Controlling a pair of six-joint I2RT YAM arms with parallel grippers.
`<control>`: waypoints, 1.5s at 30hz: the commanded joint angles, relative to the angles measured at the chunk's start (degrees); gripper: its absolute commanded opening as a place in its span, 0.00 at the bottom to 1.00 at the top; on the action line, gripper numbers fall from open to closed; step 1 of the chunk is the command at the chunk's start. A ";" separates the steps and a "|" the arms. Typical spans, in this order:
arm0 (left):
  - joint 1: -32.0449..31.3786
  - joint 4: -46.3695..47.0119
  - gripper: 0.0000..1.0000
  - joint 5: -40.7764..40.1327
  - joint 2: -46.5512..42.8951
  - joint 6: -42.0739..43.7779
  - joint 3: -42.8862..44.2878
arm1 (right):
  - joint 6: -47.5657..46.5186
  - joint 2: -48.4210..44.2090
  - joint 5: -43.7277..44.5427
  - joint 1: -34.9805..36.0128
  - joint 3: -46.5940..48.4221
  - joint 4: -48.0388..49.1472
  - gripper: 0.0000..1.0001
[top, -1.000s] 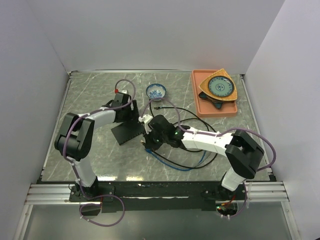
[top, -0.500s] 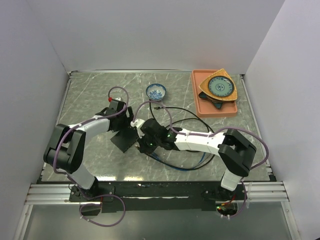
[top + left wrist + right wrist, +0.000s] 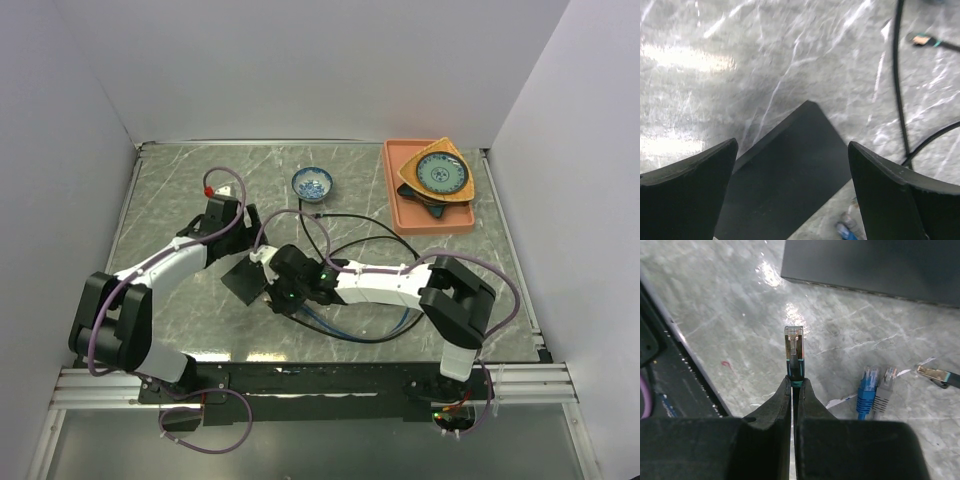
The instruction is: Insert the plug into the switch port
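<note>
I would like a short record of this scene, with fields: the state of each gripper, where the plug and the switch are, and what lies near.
left gripper: open, over the switch, holding nothing
right gripper: shut on the plug
plug: tip points toward the switch, apart from it
switch: flat on the table; ports not visible
nearby: blue plug and grey plug, loose beside the right gripper
task state: plug not yet inserted
</note>
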 commanded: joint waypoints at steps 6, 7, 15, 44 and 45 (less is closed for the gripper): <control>1.58 6.93 0.97 3.30 2.19 1.08 -5.92 | 4.98 5.20 2.49 1.35 2.36 3.33 0.00; 1.67 7.98 0.97 3.40 2.19 1.08 -6.97 | 5.69 5.47 2.84 1.27 2.36 3.51 0.00; 2.20 10.19 0.96 5.33 1.93 0.73 -10.84 | 8.15 9.33 5.21 1.35 3.76 2.64 0.00; 2.55 10.19 0.92 7.53 0.87 1.08 -11.55 | 12.37 15.23 14.79 1.35 12.47 -5.54 0.00; 2.55 10.19 0.92 7.53 0.78 1.08 -11.55 | 12.63 15.31 15.06 1.35 12.55 -5.72 0.00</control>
